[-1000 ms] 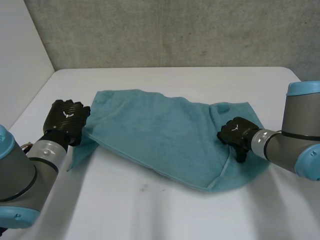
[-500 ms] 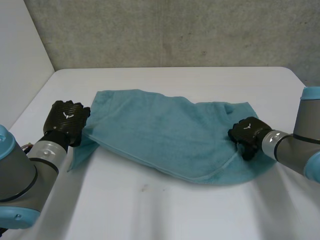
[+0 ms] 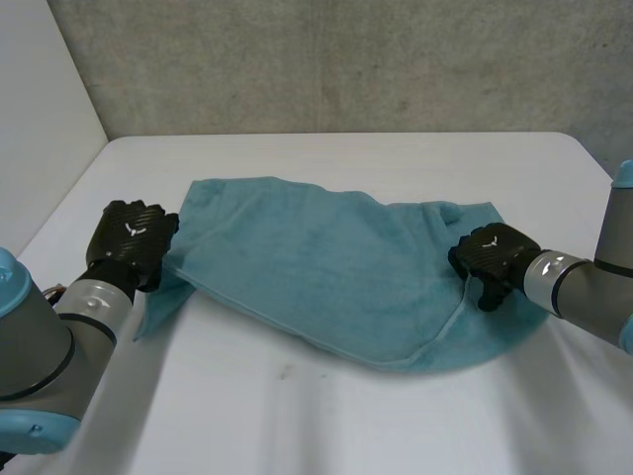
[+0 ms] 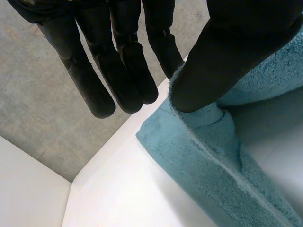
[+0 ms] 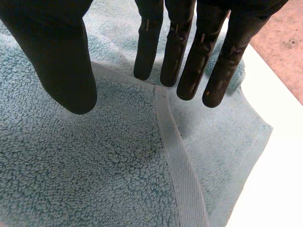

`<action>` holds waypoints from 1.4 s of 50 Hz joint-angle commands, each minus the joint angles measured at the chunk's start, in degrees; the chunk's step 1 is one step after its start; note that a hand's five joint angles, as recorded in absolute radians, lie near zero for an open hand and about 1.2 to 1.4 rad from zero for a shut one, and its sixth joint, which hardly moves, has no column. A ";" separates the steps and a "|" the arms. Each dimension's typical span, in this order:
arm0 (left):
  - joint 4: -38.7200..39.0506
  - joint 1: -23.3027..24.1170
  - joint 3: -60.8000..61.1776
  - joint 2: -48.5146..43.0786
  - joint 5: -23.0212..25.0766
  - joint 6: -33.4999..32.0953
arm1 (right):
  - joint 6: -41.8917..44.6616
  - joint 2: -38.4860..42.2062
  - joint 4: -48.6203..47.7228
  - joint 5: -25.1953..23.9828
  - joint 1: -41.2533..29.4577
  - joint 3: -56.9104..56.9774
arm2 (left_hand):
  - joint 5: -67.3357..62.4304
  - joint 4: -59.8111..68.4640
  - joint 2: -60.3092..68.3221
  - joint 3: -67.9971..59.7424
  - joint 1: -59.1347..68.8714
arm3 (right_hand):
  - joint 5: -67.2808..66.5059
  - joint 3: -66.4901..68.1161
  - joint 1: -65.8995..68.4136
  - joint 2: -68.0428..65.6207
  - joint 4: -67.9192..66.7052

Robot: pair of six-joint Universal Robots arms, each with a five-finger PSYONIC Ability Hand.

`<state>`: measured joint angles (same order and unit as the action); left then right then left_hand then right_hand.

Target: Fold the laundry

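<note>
A teal towel lies folded over itself across the middle of the white table. My left hand is at the towel's left edge. In the left wrist view its thumb pinches that edge of the towel against a finger, and the cloth there is lifted a little. My right hand rests over the towel's right end. Its fingers are straight and spread from the thumb above the corner of the upper layer, whose hem runs out from under them over the lower layer.
A grey concrete wall stands behind the table and a white wall at its left. Bare table surface lies in front of the towel and behind it. The table's right edge is well away from my right hand.
My right hand has moved to the right along the towel, drawing the upper layer out toward the right end. The left hand has stayed put on its edge.
</note>
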<state>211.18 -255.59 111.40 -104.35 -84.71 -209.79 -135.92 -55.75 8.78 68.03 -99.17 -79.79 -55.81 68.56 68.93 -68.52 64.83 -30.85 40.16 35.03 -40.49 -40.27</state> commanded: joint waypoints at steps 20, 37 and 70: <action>-0.51 0.27 -0.13 0.90 -0.10 -0.35 | -6.10 -9.55 2.99 1.31 5.82 0.34 | -14.19 11.44 11.07 -11.48 15.17 | -39.15 39.84 44.97 -39.51 -39.73; -0.42 0.79 0.14 1.70 0.07 -0.26 | -8.05 -12.02 0.80 -8.35 7.32 -7.66 | -14.19 11.44 11.07 -11.48 15.17 | 15.63 -14.93 -9.80 15.27 15.05; -0.33 0.44 0.14 1.08 0.07 -0.26 | -6.20 -1.73 -2.37 -7.21 6.27 -5.38 | -14.19 11.44 11.07 -11.48 15.17 | -39.15 39.84 44.97 -39.51 -39.73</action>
<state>210.85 -255.01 111.53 -103.25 -84.63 -210.06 -142.03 -57.43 6.67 60.42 -93.04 -85.14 -55.80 68.56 68.93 -68.52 64.83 -55.99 67.25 56.81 -67.36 -67.70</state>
